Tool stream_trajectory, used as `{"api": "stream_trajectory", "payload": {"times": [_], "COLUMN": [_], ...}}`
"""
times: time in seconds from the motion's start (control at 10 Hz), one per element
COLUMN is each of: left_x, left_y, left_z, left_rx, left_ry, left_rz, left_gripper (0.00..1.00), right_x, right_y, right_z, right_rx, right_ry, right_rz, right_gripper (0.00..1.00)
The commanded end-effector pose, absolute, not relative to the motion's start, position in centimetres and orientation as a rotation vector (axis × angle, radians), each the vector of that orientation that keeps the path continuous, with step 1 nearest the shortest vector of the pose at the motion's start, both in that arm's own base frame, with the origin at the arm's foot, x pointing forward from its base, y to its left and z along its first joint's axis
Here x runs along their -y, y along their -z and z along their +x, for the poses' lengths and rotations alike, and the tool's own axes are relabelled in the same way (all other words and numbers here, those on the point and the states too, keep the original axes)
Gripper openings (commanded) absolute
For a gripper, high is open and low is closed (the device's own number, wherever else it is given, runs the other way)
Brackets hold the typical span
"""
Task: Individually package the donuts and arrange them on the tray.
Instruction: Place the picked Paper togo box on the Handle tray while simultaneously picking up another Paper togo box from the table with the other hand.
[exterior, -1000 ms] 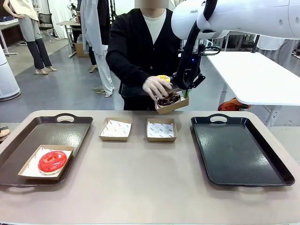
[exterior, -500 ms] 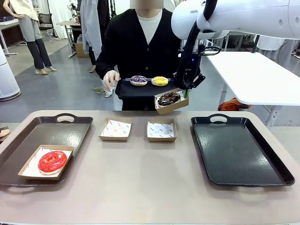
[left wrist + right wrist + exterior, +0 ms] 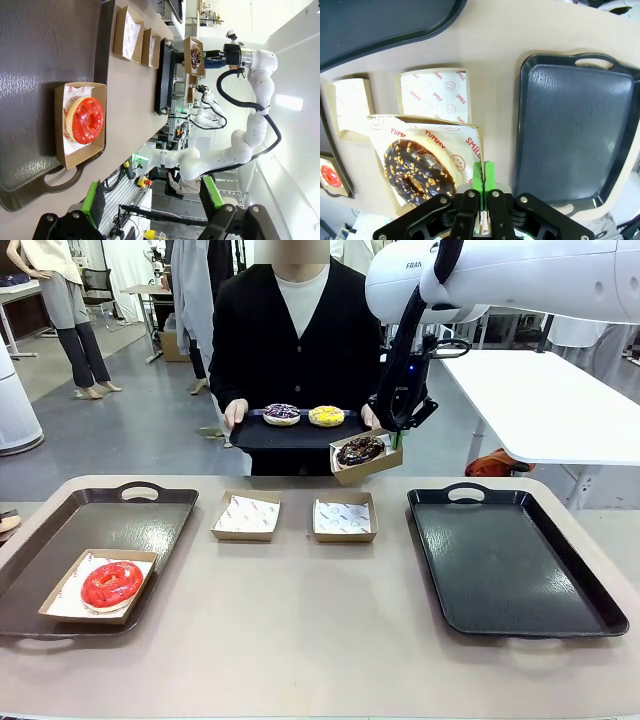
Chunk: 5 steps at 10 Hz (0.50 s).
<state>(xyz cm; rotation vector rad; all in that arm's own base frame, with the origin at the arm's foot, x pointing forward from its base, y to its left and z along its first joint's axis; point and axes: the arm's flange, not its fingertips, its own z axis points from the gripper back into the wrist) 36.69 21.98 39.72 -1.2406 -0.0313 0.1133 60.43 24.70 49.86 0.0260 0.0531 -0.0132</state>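
My right gripper (image 3: 389,433) hangs above the table's far edge, shut on the rim of a cardboard box (image 3: 368,466) that holds the chocolate sprinkled donut (image 3: 360,450). In the right wrist view the green pads (image 3: 478,179) pinch the box wall beside that donut (image 3: 417,172). The red donut (image 3: 112,583) lies in a box on the left tray (image 3: 150,515). A person holds a small black tray (image 3: 300,433) carrying the purple donut (image 3: 281,413) and the yellow donut (image 3: 326,416). My left gripper (image 3: 152,200) is open, well away from the red donut (image 3: 85,120).
Two empty paper-lined boxes (image 3: 247,516) (image 3: 344,517) sit side by side at the table's far middle. The black right tray (image 3: 510,560) has nothing on it. The person stands close behind the far edge, both hands on the small tray.
The person's hand let go of the chocolate donut in the held box and went back to the small tray, now held in both hands a little lower and further left. My right gripper stayed put.
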Motion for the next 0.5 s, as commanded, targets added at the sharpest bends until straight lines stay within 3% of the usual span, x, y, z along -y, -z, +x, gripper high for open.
{"api": "stream_trajectory", "payload": {"times": [0.0, 0.4], "left_x": [-22.09, -22.09], "left_y": [-39.75, -39.75], "left_z": [36.54, 36.54], "left_rx": [0.034, 0.034], "left_ry": [-0.115, -0.115], "left_rz": [-1.244, -1.244], "left_gripper": [1.00, 1.00], "right_x": [-24.41, -24.41], "right_y": [-49.83, -49.83], "right_z": [60.05, 60.05], "right_rx": [-0.058, -0.058], "right_ry": [0.015, 0.015], "right_rz": [0.027, 0.027], "right_gripper": [0.00, 0.00]}}
